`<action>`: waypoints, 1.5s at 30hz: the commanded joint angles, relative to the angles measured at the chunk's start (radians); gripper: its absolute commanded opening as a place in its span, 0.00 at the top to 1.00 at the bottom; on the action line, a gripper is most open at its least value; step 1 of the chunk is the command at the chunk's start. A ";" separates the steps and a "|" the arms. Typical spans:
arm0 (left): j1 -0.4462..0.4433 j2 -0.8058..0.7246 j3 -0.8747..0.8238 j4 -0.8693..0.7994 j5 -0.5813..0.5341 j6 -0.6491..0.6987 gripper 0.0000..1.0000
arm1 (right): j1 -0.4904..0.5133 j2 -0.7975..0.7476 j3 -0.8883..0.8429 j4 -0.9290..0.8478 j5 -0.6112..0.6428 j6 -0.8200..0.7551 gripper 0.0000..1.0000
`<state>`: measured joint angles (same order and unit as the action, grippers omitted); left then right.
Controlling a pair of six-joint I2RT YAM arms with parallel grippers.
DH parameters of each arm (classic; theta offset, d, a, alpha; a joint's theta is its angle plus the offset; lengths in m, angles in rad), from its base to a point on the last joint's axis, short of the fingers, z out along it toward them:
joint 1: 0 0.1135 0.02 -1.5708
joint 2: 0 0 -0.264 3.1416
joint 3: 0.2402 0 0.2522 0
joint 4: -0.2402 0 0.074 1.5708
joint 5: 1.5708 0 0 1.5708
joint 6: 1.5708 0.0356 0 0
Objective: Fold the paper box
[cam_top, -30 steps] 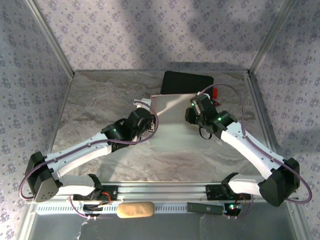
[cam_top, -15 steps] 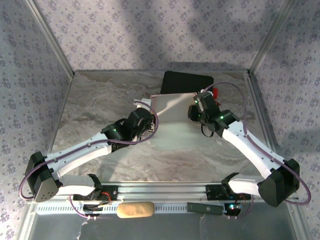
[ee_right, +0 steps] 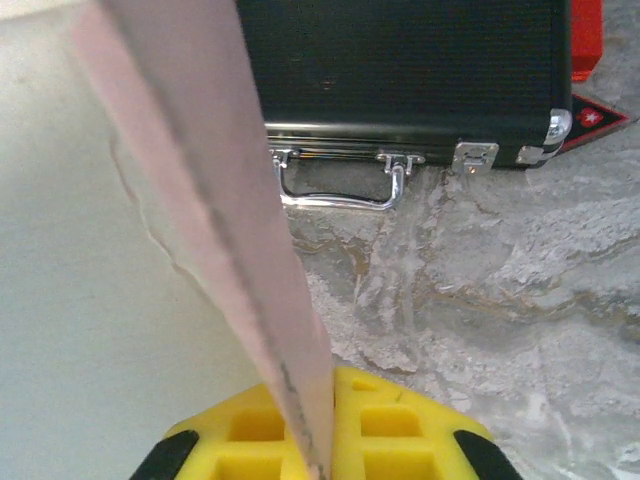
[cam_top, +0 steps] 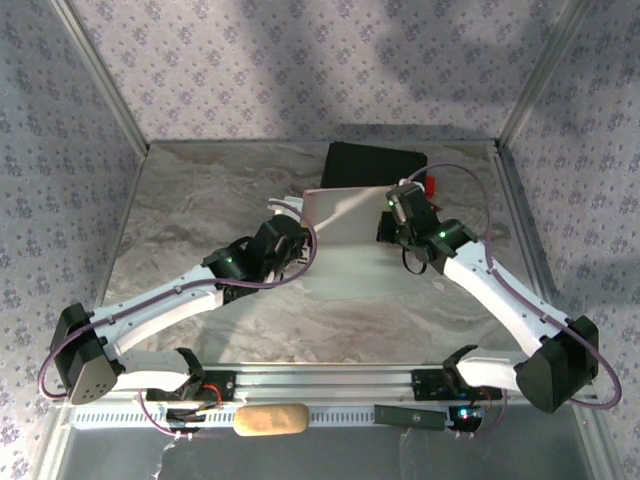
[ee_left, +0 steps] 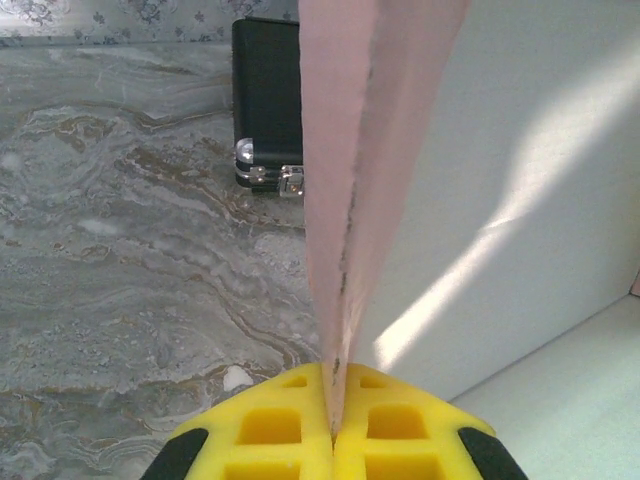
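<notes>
The paper box (cam_top: 345, 215) is a thin pink card with a pale whitish inner face, lying partly folded in the middle of the marble table. My left gripper (cam_top: 297, 238) is shut on its left side wall. In the left wrist view the pink wall (ee_left: 360, 150) rises edge-on from between the yellow fingers (ee_left: 270, 430), with the white inner face to its right. My right gripper (cam_top: 392, 222) is shut on the right side wall. In the right wrist view that pink wall (ee_right: 220, 200) stands pinched between the yellow fingers (ee_right: 410, 430).
A black hard case (cam_top: 372, 165) with a metal handle (ee_right: 335, 195) lies just behind the card. A small red object (cam_top: 432, 186) sits at its right end. The cage's patterned walls ring the table (cam_top: 200, 200). A tan oblong (cam_top: 270, 420) lies on the rail by the arm bases.
My right gripper has slid a little to the right along the card's far right corner and closed on the right wall. The left arm has not moved.
</notes>
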<state>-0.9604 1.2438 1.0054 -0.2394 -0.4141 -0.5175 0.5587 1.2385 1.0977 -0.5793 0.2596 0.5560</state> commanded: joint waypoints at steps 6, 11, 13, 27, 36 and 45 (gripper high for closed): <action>0.002 0.005 0.013 0.013 0.005 -0.009 1.00 | 0.091 0.038 0.086 -0.132 0.240 0.097 1.00; 0.009 0.003 0.004 0.025 -0.005 0.024 1.00 | 0.137 0.038 0.142 -0.177 0.256 0.113 1.00; 0.026 -0.008 -0.012 0.053 0.022 0.041 1.00 | 0.143 0.042 0.148 -0.187 0.234 0.107 1.00; 0.243 -0.073 -0.078 0.208 0.443 0.234 0.81 | 0.137 0.027 0.147 -0.208 0.086 0.007 1.00; 0.283 -0.073 -0.057 0.157 0.501 0.274 0.76 | 0.125 0.043 0.153 -0.195 0.055 -0.010 1.00; 0.333 -0.045 -0.017 0.155 0.590 0.293 0.70 | 0.125 0.035 0.149 -0.183 0.029 -0.030 1.00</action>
<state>-0.6395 1.1912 0.9237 -0.1009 0.1131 -0.2504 0.6849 1.2781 1.2167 -0.7528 0.3122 0.5518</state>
